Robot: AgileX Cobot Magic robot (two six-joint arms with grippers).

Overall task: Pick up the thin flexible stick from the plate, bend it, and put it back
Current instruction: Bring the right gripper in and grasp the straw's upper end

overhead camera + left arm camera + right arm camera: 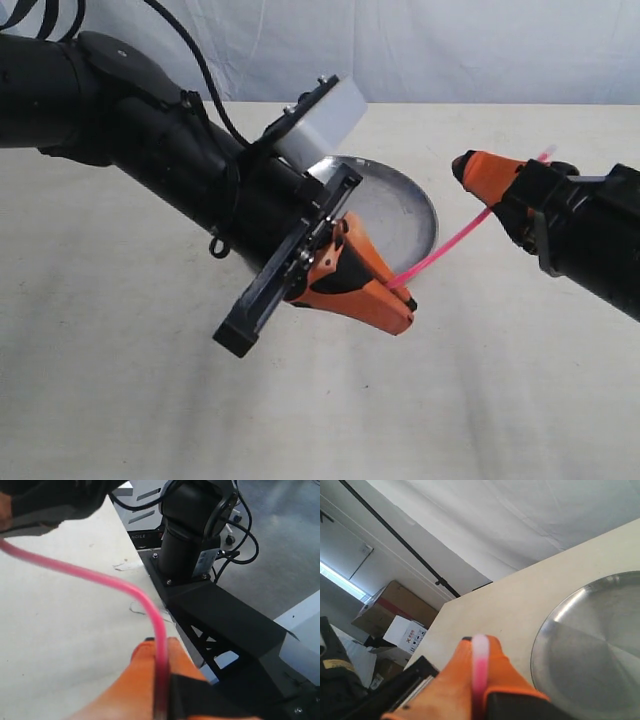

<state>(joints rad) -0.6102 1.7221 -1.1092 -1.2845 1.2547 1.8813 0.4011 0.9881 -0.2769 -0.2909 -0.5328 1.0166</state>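
Thin pink plastic stick (450,243), one only, is clenched by my left claw (405,305) and right claw (463,168). One round steel plate (415,215) lies on the pale desk (150,380); white curtain (450,50) behind.

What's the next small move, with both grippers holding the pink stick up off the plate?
Probably ease the two grippers slightly toward each other. The left gripper and right gripper each pinch the thin flexible stick, which spans between them, lifted off the plate, with a pronounced bend. The bend looks well under way.
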